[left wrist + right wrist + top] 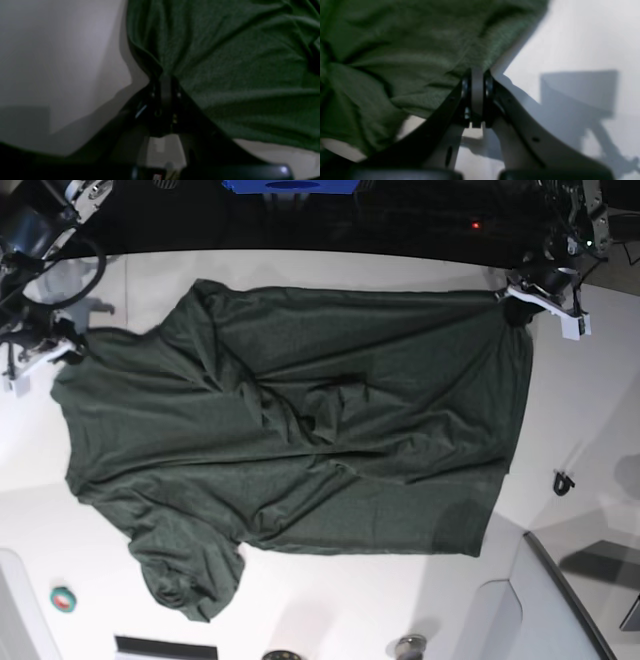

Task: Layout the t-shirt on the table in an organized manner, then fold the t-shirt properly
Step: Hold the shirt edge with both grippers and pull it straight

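The dark green t-shirt (pixel 300 430) lies spread and wrinkled across the white table (pixel 590 410), with a bunched fold near its middle and one sleeve crumpled at the lower left. My left gripper (pixel 512 302) is shut on the shirt's upper right corner; in the left wrist view the cloth (pixel 225 62) runs into the closed left gripper (pixel 163 76). At the shirt's left edge, my right gripper (pixel 75 345) pinches the fabric. The right wrist view shows the closed right gripper (pixel 477 72) biting the green cloth (pixel 395 62) just above the table (pixel 570 37).
A small dark clip-like object (pixel 563 482) lies on the table right of the shirt. A round teal and red item (pixel 63 599) sits at the lower left. A grey panel (pixel 560 600) stands at the lower right corner. A blue object (pixel 290 185) is beyond the far edge.
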You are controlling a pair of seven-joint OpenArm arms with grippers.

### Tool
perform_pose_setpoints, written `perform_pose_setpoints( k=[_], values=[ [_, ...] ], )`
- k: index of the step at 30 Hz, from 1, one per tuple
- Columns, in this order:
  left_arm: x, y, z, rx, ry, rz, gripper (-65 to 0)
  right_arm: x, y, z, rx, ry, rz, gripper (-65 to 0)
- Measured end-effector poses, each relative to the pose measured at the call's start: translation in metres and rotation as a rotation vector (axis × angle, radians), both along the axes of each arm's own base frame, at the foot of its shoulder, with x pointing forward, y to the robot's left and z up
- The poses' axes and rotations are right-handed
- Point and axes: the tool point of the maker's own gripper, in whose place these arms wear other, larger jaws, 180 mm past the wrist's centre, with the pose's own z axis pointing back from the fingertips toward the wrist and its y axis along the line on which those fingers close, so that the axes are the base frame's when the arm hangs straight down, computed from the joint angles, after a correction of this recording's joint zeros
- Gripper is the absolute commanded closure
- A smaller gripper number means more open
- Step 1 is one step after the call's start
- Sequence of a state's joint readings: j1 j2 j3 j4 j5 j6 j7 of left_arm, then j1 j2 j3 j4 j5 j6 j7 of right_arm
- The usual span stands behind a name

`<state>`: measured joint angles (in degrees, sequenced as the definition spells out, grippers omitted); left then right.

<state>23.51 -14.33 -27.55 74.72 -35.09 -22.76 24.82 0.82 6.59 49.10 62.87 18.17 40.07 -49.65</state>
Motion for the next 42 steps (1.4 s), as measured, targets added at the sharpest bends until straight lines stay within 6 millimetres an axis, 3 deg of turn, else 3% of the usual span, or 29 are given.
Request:
perform_pose_setpoints(
  k=[4, 8, 13, 16, 19, 30, 36, 42],
  values=[
    [-0.001, -0.007, 0.015, 0.019, 0.001, -0.058, 0.0, -0.022, -0.012, 0.010, -0.077, 0.071, 0.045, -0.3],
    [-0.001, 0.004, 0.025, 0.047, 0.019, -0.066, 0.0, -0.011, -0.023, 0.034, -0.142, 0.037, 0.062, -0.3],
    [0.000, 0.000, 0.031, 0.057, 0.014, -0.089, 0.0, -0.033, -0.025, 0.035, -0.170, 0.119, 0.094, -0.3],
    [-0.003, -0.001, 0.033, 0.056, 0.010, -0.097, 0.0, -0.030, -0.032, 0.042, -0.201, 0.084, 0.085, -0.3],
    [-0.013, 0.000, 0.020, 0.047, 0.055, -0.083, 0.0, -0.030, -0.027, 0.032, -0.163, 0.094, 0.081, -0.3],
    [-0.022, 0.005, 0.013, 0.106, 0.101, -0.114, 0.0, -0.043, -0.020, 0.018, -0.127, 0.132, 0.079, -0.3],
    [-0.029, -0.009, 0.002, 0.116, 0.130, -0.121, 0.0, -0.041, -0.022, 0.019, -0.131, 0.128, 0.078, -0.3],
    [-0.027, -0.002, 0.005, 0.134, 0.125, -0.117, 0.0, -0.042, -0.021, 0.019, -0.130, 0.128, 0.078, -5.6]
  ],
)
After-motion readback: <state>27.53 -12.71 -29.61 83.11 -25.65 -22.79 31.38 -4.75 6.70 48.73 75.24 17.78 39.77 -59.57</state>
